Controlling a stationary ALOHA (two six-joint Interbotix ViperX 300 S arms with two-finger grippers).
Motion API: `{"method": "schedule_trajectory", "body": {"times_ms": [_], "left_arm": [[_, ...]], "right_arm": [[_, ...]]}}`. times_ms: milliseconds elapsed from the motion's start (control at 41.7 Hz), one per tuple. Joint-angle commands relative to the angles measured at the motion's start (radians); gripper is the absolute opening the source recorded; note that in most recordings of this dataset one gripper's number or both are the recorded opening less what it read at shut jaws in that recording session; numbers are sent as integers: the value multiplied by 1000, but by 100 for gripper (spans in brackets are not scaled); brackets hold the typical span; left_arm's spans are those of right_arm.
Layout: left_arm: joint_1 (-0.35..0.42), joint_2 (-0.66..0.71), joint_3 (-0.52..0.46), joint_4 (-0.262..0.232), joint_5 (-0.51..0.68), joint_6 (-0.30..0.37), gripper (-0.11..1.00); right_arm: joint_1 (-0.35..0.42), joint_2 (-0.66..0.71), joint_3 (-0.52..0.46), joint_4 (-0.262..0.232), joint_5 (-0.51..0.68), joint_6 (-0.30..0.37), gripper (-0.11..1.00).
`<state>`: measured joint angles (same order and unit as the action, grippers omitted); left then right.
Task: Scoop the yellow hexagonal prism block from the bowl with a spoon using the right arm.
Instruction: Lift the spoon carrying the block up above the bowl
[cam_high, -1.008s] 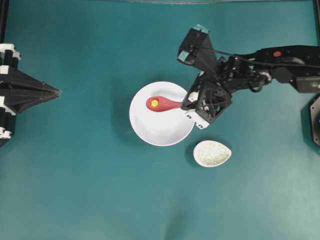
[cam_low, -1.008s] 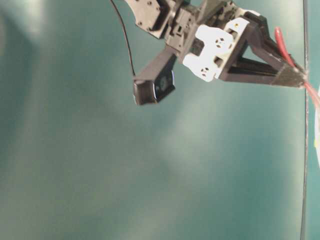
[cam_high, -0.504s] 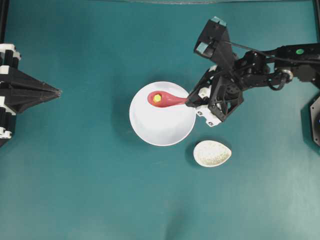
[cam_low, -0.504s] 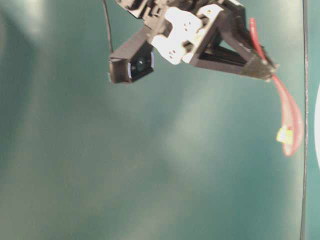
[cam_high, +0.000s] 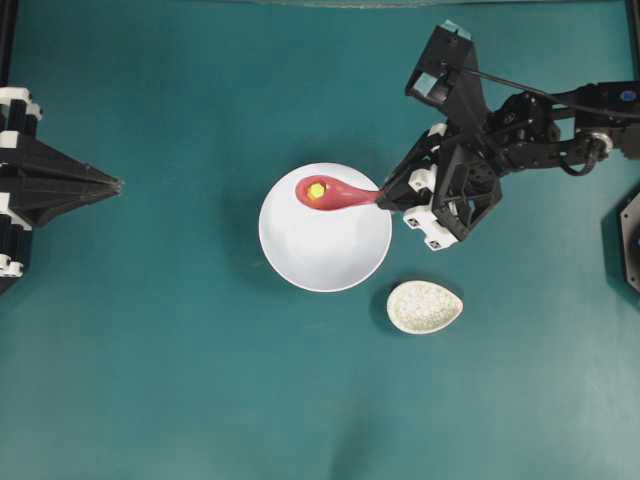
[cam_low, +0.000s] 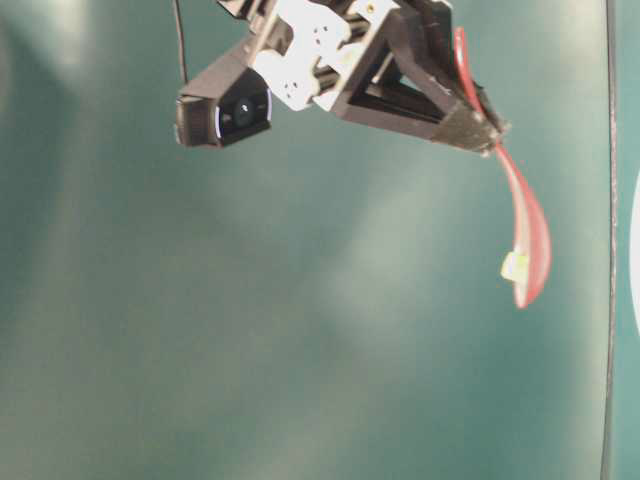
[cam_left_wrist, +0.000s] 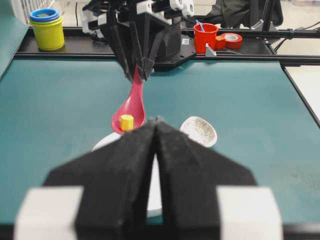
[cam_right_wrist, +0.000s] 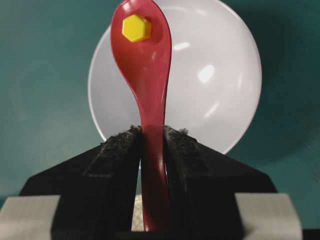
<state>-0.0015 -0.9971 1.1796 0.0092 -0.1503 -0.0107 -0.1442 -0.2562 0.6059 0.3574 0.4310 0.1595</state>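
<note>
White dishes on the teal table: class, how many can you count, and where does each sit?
2. The large round bowl sits mid-table beneath the spoon; the small speckled oval dish lies just beside it, nearer the right arm's side.

The spoon (cam_right_wrist: 146, 85) is a glossy pinkish-red, looks like smooth plastic or glazed ceramic, and the bowl (cam_right_wrist: 220, 80) is shiny white with bright glare spots on it. The yellow hexagonal prism block (cam_right_wrist: 136, 28) looks like plain matt plastic, and the right pincer (cam_right_wrist: 151, 150) pads are matt black with a fuzzy, rough edge. The tabletop (cam_high: 150, 380) is a flat matt teal, and the small dish (cam_high: 424, 306) has a speckled, crackly beige finish.
</note>
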Motion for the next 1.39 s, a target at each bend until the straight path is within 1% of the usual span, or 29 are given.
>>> {"method": "schedule_trajectory", "body": {"times_ms": [0,792,1368], "left_arm": [[0,9,-23,2,-5,-2,0],[-2,3,-23,2,-5,-3,0],[-2,2,-23,3,-5,-3,0]], "right_arm": [[2,-34,-11,3,-3,0,22],[2,-101,-23,2,-3,-2,22],[2,-103,-23,-2,-3,-3,22]]}}
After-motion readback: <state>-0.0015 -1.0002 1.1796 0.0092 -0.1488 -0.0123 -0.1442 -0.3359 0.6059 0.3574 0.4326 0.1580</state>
